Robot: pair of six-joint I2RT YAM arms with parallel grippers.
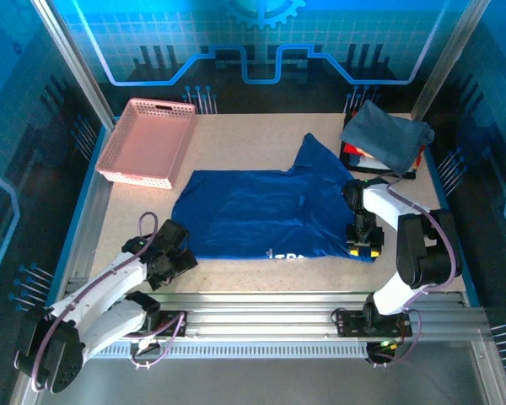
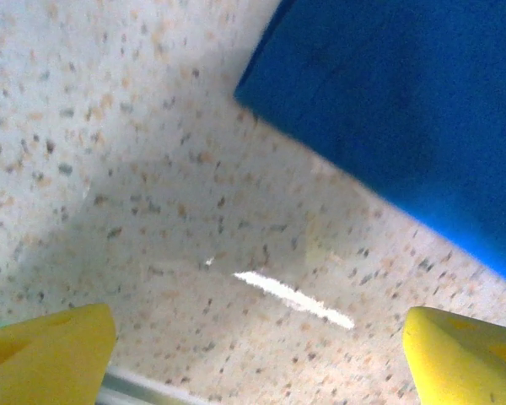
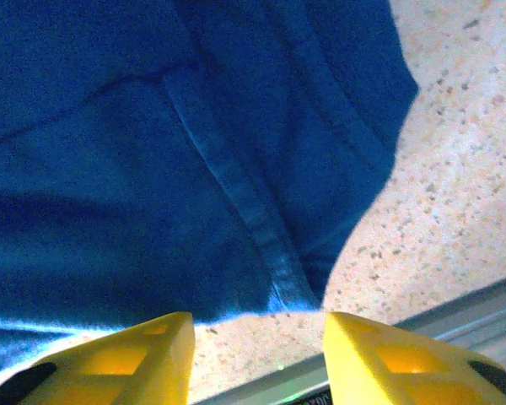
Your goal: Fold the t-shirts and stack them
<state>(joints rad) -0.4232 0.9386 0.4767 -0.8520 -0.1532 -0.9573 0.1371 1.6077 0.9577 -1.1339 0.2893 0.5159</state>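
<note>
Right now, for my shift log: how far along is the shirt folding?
Done: the royal-blue t-shirt is folded in half lengthwise, a sleeve sticking out. In hand: the right gripper is open at its near right corner, the left gripper open over the table by its near left corner. Left: folding it further, folding the slate-grey t-shirt crumpled at the back right, and stacking both.

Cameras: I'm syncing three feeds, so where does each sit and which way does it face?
Top external: above and behind the arms, looking down at table, blue shirt, grey shirt, basket; left gripper and right gripper show.
Left wrist: on the left arm, facing down at table and the blue shirt's edge; its yellow fingers show.
Right wrist: on the right arm, facing down at the blue shirt's hem; its yellow fingers show.
Shared: all see blue shirt and table.
</note>
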